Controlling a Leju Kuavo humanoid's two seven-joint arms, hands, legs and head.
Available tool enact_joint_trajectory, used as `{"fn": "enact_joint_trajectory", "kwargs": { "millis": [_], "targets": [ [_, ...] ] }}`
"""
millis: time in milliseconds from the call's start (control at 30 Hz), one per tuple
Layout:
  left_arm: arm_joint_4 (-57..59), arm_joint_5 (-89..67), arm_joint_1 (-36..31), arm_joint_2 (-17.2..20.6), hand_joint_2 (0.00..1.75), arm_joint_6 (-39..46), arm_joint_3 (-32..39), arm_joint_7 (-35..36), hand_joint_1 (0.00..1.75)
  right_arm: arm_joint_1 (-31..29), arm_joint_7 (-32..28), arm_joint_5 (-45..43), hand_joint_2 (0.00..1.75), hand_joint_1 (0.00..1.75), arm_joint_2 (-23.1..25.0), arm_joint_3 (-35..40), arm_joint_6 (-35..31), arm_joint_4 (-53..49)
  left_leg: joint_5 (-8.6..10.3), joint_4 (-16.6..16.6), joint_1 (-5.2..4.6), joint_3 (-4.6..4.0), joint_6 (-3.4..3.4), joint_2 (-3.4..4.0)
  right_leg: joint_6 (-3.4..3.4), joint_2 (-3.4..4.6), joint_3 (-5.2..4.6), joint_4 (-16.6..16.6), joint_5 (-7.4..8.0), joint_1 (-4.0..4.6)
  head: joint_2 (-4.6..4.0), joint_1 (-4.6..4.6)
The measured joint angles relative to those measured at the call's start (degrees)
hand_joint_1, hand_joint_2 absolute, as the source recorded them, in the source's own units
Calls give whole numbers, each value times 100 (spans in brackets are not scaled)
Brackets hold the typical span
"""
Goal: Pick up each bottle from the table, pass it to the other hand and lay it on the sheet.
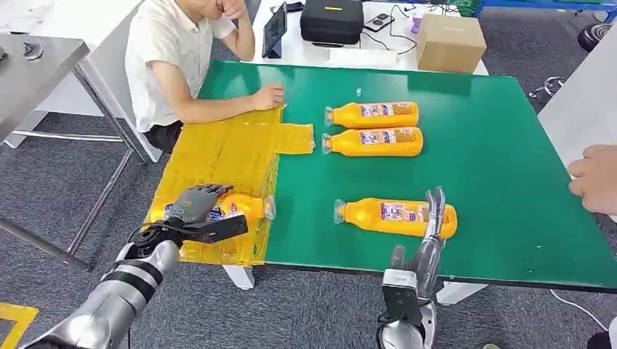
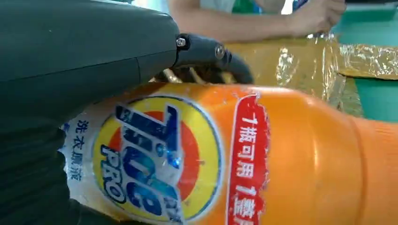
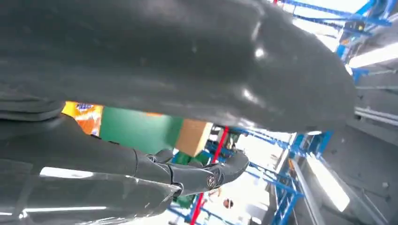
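Observation:
An orange detergent bottle (image 1: 246,206) lies on the yellow sheet (image 1: 225,149) near its front edge, cap toward the green table (image 1: 502,153). My left hand (image 1: 195,206) rests open on its base end, fingers over the top and thumb along the front. Seen from the left wrist, that bottle (image 2: 263,159) sits tight against the palm. Three more orange bottles lie on the green: one near the front (image 1: 393,217) and two side by side farther back (image 1: 375,114) (image 1: 375,141). My right hand (image 1: 429,229) stands open, fingers pointing up, just in front of the near bottle's base end.
A person sits at the far left with a hand (image 1: 269,95) resting on the sheet's far edge. Another person's hand (image 1: 595,178) reaches in at the right edge. A cardboard box (image 1: 450,42) and a black case (image 1: 332,19) stand on the white table behind.

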Motion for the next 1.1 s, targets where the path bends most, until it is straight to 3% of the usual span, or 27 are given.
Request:
{"fn": "enact_joint_trajectory", "kwargs": {
  "millis": [267, 667, 800, 933, 1100],
  "targets": [
    [719, 455, -424, -31, 175, -806, 151, -735, 0, -200, 0, -343, 0, 0, -184, 251, 0, 251, -1, -2, 0, 22, -1, -6, 0, -2, 24, 1, -2, -1, 0, 0],
    [1180, 715, -722, -24, 175, -1738, 229, -997, 0, -362, 0, -422, 0, 0, -323, 363, 0, 459, -1, -3, 0, 52, -1, -21, 0, -9, 62, 0, -3, -2, 0, 0],
    [1217, 717, -725, -20, 175, -1564, 225, -1086, 0, -391, 0, -431, 0, 0, -350, 367, 0, 511, -1, -3, 0, 57, -1, -22, 0, -8, 62, 0, -3, -1, 0, 0],
    [1180, 520, -665, -76, 175, -718, 111, -1141, 0, -400, 0, -452, 0, 0, -367, 363, 0, 562, 0, -3, 0, 55, -1, -22, 0, -14, 60, 0, -4, -2, 0, 0],
    [1147, 448, -647, -92, 175, -496, 17, -1171, 0, -396, 0, -474, 0, 0, -378, 363, 0, 601, 0, -3, 0, 54, -1, -24, 1, -19, 56, 0, -4, -1, 0, 0]
  ]
}}
